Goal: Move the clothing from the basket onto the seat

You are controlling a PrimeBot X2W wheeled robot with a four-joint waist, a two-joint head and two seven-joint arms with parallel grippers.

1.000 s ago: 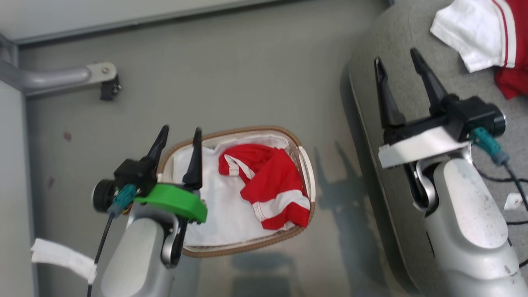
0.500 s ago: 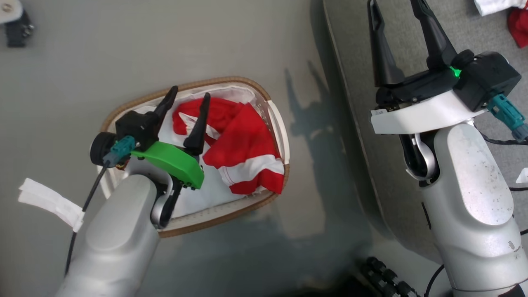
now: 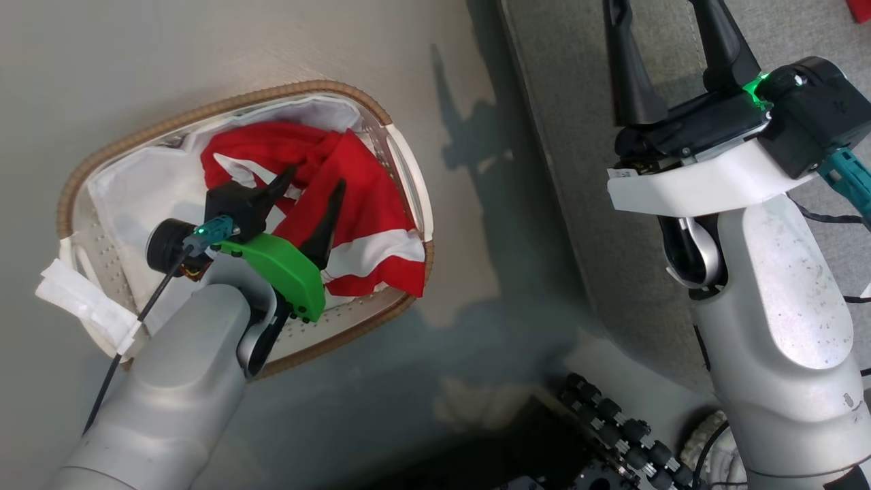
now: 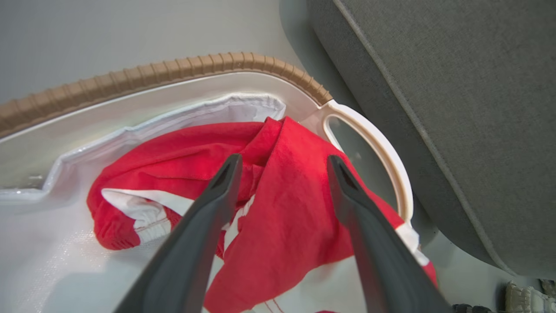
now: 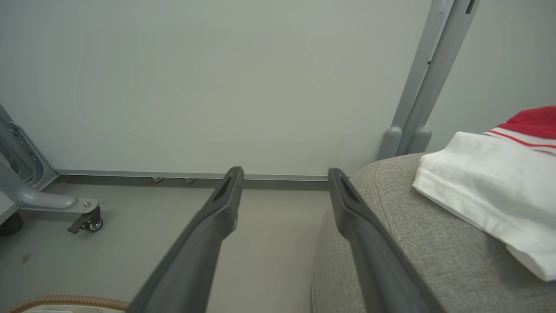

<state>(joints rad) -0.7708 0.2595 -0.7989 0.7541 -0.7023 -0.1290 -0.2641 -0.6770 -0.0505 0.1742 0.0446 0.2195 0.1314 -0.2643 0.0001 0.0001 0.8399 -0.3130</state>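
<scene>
Ground: a smooth grey floor [image 3: 204, 41] carries the basket on the left and the seat on the right, well apart, with bare floor between them.
Basket: the basket [image 3: 224, 102] is oval and white with a brown woven rim, and a white liner [image 3: 150, 184] is spread inside it.
Clothing: the clothing [image 3: 367, 211], red with white bands, lies bunched in the right half of the basket, on the liner and against the right handle.
Left claw: the left claw [image 3: 316, 175] is spread wide with nothing pinched between its fingers. It is still above the basket, coming down with both tips over the red cloth. The tips do not touch the cloth yet.
Seat: the seat [image 3: 578, 170] is grey fabric with a stitched seam, and its rounded edge faces the basket.
Right claw: the right claw [image 5: 284, 170] is spread wide and holds nothing. It sits over the near left edge of the seat and touches no cloth.
Left wrist view only: the red folds up close between the two fingers, the basket's looped handle [image 4: 382, 152] and the seat's side just beyond it.
Right wrist view only: a pale wall panel [image 5: 217, 78], a grey metal post [image 5: 421, 87] and a caster foot [image 5: 82, 217] far left. A white and red garment [image 5: 491, 187] lies on the seat's far right.
Head view only: both pale forearms together and the robot's dark roller wheels [image 3: 612, 422] at the near edge.
</scene>
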